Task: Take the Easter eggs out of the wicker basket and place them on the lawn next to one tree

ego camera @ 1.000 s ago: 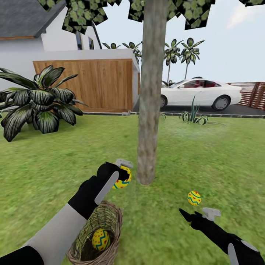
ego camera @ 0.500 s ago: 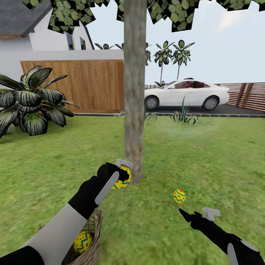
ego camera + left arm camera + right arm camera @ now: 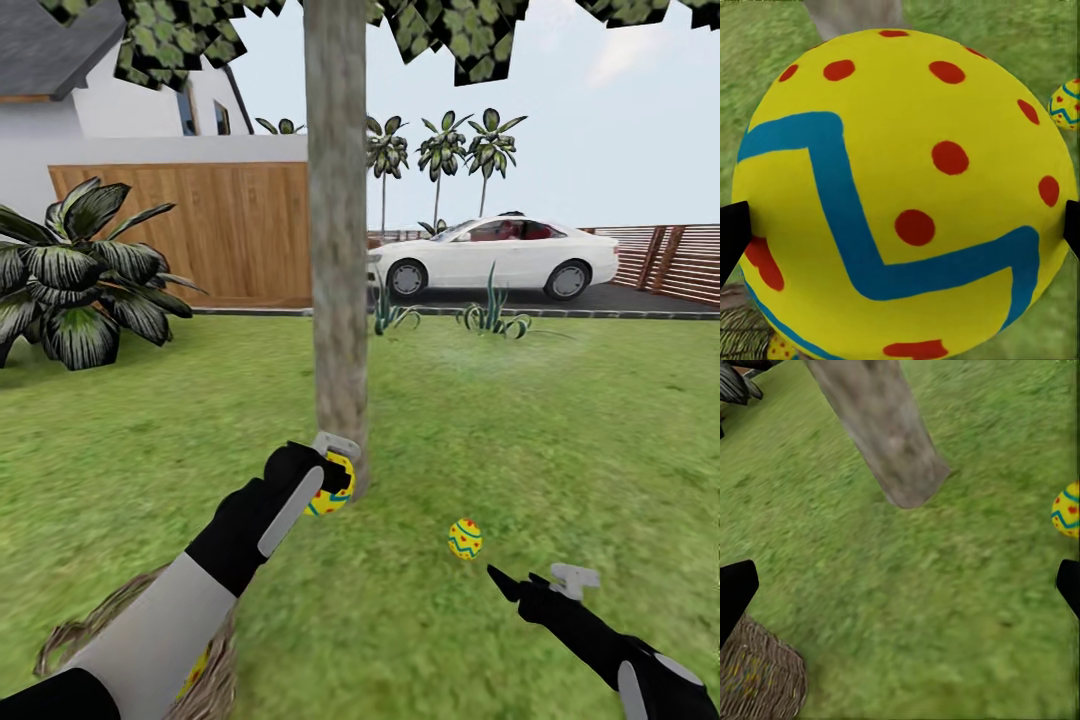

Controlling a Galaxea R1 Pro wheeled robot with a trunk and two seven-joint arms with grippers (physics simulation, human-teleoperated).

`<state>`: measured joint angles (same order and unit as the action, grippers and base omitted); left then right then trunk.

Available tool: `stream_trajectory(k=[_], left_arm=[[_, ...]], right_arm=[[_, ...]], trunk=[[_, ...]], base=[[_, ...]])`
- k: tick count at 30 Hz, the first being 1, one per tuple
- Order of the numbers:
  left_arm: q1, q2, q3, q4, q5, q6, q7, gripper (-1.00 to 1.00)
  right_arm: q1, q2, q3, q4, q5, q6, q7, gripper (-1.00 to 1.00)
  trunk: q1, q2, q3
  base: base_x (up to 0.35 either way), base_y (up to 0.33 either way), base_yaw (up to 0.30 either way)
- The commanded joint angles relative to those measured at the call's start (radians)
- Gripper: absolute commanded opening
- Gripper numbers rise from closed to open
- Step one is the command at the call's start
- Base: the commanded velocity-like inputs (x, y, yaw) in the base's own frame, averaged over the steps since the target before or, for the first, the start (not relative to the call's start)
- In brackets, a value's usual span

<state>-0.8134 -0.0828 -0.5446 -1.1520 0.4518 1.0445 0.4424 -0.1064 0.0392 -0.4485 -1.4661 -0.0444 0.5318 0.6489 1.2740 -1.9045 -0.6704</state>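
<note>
Our left end effector (image 3: pixel 335 478) grips one Easter egg (image 3: pixel 330 490) just beside the foot of the tree (image 3: pixel 338 300), above the lawn (image 3: pixel 560 420). A second egg (image 3: pixel 464 538) lies on the grass near that trunk. Our right end effector (image 3: pixel 535 577) hangs spread wide, empty, near it. The wicker basket (image 3: pixel 205 675), farther from the tree, holds a third egg (image 3: pixel 196 668).

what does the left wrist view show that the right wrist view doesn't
The left wrist view alone shows the egg held in the left end effector, close up, with red dots and a blue zigzag. The right wrist view alone shows the foot of the tree trunk meeting the lawn, framed by the open right end effector. Both include the egg on the grass, the trunk, and a bit of the wicker basket.
</note>
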Motion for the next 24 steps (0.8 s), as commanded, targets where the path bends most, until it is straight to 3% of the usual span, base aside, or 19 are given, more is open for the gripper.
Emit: stream_trajectory(k=[1, 13, 24], left_arm=[[-0.001, 0.0, -0.002, 0.003, 0.009, 0.003, 0.012, -1.0], [-0.001, 0.0, -0.001, 0.023, 0.011, 0.003, 0.012, -1.0], [-0.001, -0.001, -0.002, 0.041, 0.01, 0.003, 0.012, -1.0]], right_arm=[[-0.001, 0.001, -0.003, 0.0, -0.005, 0.008, 0.004, 1.0], [-0.001, 0.0, -0.004, 0.001, -0.005, 0.008, 0.005, 1.0], [-0.001, 0.002, 0.0, 0.001, -0.004, 0.008, 0.005, 1.0]], trunk=[[0.0, -0.001, -0.001], [0.0, -0.001, 0.008], [0.0, -0.001, 0.009]], base=[[0.168, -0.285, 0.0], [0.223, -0.248, -0.143], [0.242, -0.236, -0.017]])
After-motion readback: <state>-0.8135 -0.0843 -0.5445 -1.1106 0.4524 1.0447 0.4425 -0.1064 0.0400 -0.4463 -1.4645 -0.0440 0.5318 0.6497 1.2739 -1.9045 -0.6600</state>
